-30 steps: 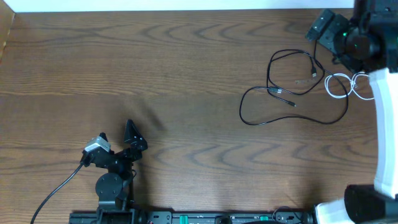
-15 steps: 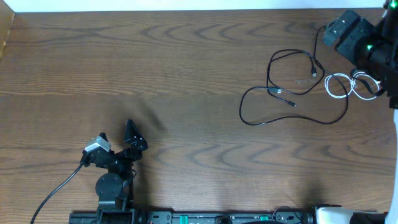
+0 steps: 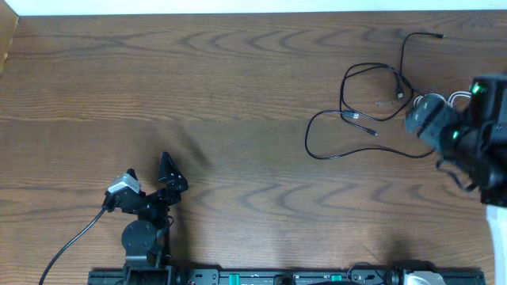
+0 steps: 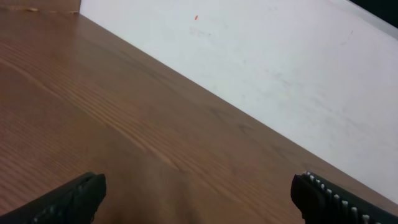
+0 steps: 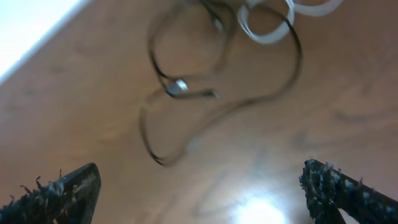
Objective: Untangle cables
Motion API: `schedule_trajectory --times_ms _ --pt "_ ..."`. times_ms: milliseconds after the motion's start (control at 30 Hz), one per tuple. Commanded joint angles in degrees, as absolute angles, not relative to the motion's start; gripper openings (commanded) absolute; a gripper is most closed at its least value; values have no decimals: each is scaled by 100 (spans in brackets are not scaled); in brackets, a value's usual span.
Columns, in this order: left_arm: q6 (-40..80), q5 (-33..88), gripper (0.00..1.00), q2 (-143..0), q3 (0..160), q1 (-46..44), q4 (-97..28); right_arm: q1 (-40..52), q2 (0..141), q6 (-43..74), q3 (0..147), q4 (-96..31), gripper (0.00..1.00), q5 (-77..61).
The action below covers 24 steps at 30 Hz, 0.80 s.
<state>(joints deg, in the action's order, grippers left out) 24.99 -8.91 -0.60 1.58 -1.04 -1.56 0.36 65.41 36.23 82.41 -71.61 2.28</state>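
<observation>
The cables lie at the table's far right. Thin black cords [image 3: 372, 119] form loose overlapping loops with small plug ends, and one end reaches toward the far edge [image 3: 420, 36]. A bit of the white cord [image 3: 459, 96] shows beside my right arm [image 3: 444, 131], which hangs over it. In the right wrist view the black cords [image 5: 217, 93] and white cord [image 5: 273, 18] lie ahead of my right gripper [image 5: 199, 196], open, above the wood, holding nothing. My left gripper [image 3: 149, 169] rests open at the near left, far from the cables, also seen as the left gripper [image 4: 199, 199] over bare wood.
A thick black cord [image 3: 71, 245] runs off from the camera on the left gripper toward the near left corner. A mounting rail [image 3: 238, 277] lines the front edge. A white wall [image 4: 280, 56] borders the far edge, and a cardboard corner [image 3: 8, 39] sits at the far left.
My right arm has swung from the far right corner toward me and now covers most of the white cord. A black cord end at the far edge is uncovered. The left arm is still.
</observation>
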Motion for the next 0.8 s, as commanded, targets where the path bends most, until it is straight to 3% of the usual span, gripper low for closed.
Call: schedule_trajectory --times_ms 0,567,767 --pt "2379 -858 99 -30 27 -99 -357 -123 6042 3638 7371 -7181 99 283" --pt "2379 -858 99 -30 27 -99 -357 -432 3972 3638 3820 -7177 99 283" --pt "2379 -858 99 -30 27 -99 -357 -432 3876 3898 2904 -6576 99 73"
